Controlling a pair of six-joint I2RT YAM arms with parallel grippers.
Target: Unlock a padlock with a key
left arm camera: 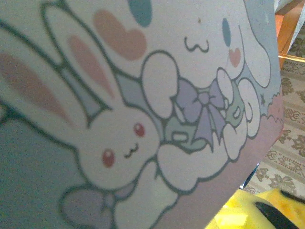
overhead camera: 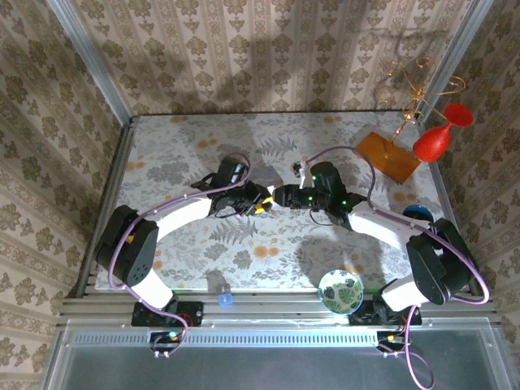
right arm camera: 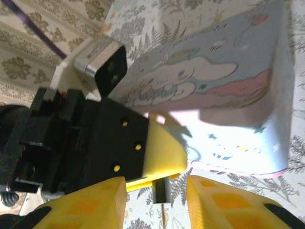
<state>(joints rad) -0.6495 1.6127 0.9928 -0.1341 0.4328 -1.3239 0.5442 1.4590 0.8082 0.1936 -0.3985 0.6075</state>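
Padlock (right arm camera: 161, 187) in left jaws, beside tin box (right arm camera: 228, 95)

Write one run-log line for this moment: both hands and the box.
left hand: close to tin box, grip unclear | right hand: open, small dark piece seen between its fingers | lock state: cannot tell

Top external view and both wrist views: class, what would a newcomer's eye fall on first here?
The pastel tin box, printed with a cartoon bunny and a long-eared dog, looms large in both wrist views. From above, the red goblet-shaped object at the far right stands out against the pale floral table. Next comes the left gripper meeting the right gripper nose to nose at the table's middle.
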